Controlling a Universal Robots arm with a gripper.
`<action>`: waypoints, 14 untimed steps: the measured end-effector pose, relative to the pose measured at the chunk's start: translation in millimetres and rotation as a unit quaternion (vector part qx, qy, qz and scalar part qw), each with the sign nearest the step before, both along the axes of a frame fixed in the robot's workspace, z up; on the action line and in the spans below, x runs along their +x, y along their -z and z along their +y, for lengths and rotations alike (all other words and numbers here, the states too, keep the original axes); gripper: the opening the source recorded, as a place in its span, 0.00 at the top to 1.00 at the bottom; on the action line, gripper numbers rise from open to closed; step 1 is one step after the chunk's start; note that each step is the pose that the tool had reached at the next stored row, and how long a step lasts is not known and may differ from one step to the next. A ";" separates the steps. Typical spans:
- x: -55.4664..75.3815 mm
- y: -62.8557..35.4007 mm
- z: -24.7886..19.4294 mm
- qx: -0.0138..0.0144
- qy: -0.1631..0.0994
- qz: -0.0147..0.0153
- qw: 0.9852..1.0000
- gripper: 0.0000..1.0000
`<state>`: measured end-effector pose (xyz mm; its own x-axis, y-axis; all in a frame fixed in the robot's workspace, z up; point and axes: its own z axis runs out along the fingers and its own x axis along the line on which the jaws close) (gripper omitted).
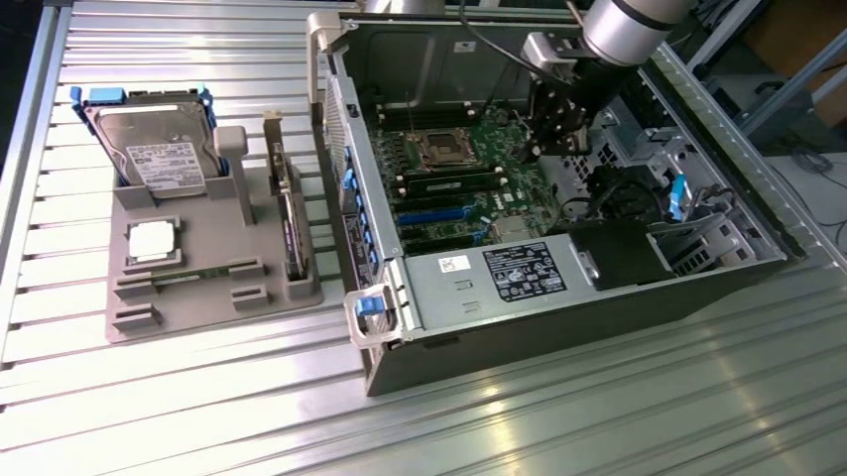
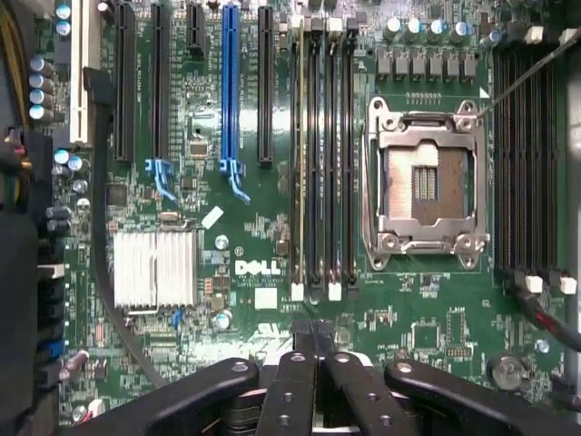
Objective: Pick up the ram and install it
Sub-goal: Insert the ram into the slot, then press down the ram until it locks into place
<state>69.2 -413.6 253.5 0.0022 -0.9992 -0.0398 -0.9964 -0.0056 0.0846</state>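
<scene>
- Ribbed metal table [image 1: 198, 397] carries everything we see, with a grey tray [image 1: 198, 317] towards the exterior view's left.
- On that tray we see a hard drive [image 1: 157, 149] standing at the far end, a square silver CPU chip [image 1: 151, 241] nearer us, and an expansion card [image 1: 289, 213] upright along the tray's right side.
- Just right of the tray lies an open computer case [image 1: 582, 297] with its motherboard [image 1: 437, 213] exposed.
- We find the ram [image 1: 453, 184] inside the case, standing on edge in one of the memory slots beside the empty CPU socket [image 1: 437, 151]; in the wrist view its thin pale edge [image 2: 300, 154] runs along the slot farthest from the socket [image 2: 424, 182].
- Over the board, right of the ram and apart from it, hangs the gripper [image 1: 549, 149]; the wrist view shows its fingers [image 2: 313, 341] pressed together with nothing between them.
- Nearer us in the case sits the labelled power supply [image 1: 523, 273].
</scene>
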 end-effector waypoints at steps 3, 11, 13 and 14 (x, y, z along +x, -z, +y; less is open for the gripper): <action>4.8 -19.9 0.0 0.000 0.000 0.000 1.000 0.90; 14.9 -31.2 0.0 0.000 0.000 0.000 1.000 0.90; 12.2 -30.8 0.0 0.000 0.000 0.000 1.000 0.90; -0.2 -28.3 0.0 0.000 0.000 0.000 1.000 0.90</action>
<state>69.1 -413.6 281.8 0.0023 -0.9992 -0.0398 -0.9964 -0.0057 0.0846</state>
